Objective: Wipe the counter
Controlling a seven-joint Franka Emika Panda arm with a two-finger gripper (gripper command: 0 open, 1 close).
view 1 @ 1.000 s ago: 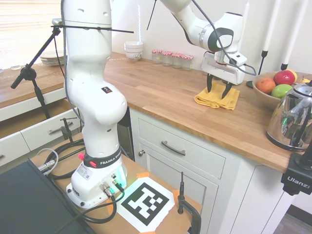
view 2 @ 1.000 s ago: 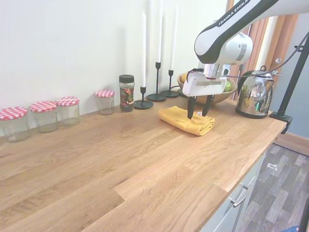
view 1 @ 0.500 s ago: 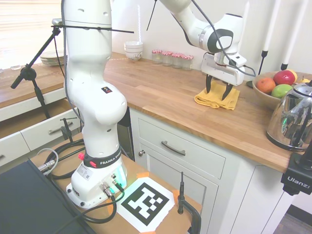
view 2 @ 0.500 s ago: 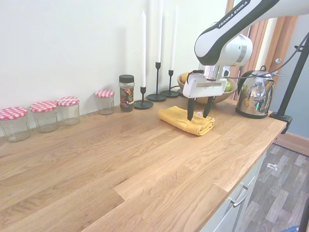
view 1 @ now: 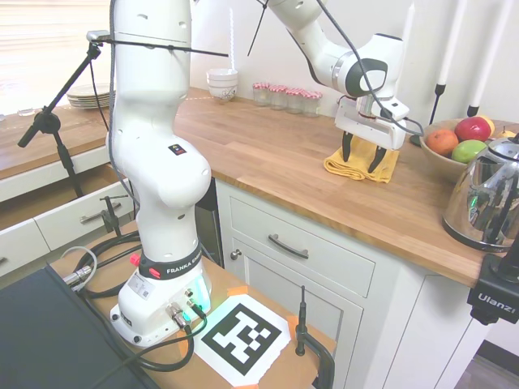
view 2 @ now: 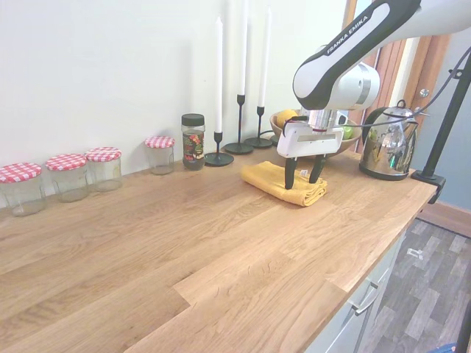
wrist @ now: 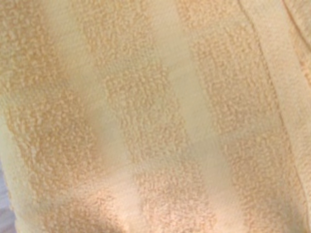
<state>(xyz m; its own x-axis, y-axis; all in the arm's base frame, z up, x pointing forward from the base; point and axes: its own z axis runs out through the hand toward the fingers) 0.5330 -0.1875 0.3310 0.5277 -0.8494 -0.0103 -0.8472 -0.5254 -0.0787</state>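
Honey-brown wood tabletop (view 2: pixel 221 250) was seen over white panelled cabinets (view 1: pixel 302 261), against a white wall. Folded yellow cloth (view 2: pixel 276 181) lay on it, near the fruit bowl (view 1: pixel 442 158) and kettle (view 2: pixel 385 141). Hand (view 2: pixel 302 175) was set directly over the cloth, fingers spread, tips at the cloth, nothing grasped. "FRANKA EMIKA" was read on the arm.

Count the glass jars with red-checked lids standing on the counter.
4, in a row by the wall: three close together, the fourth beside a dark-lidded jar. None seems hidden.
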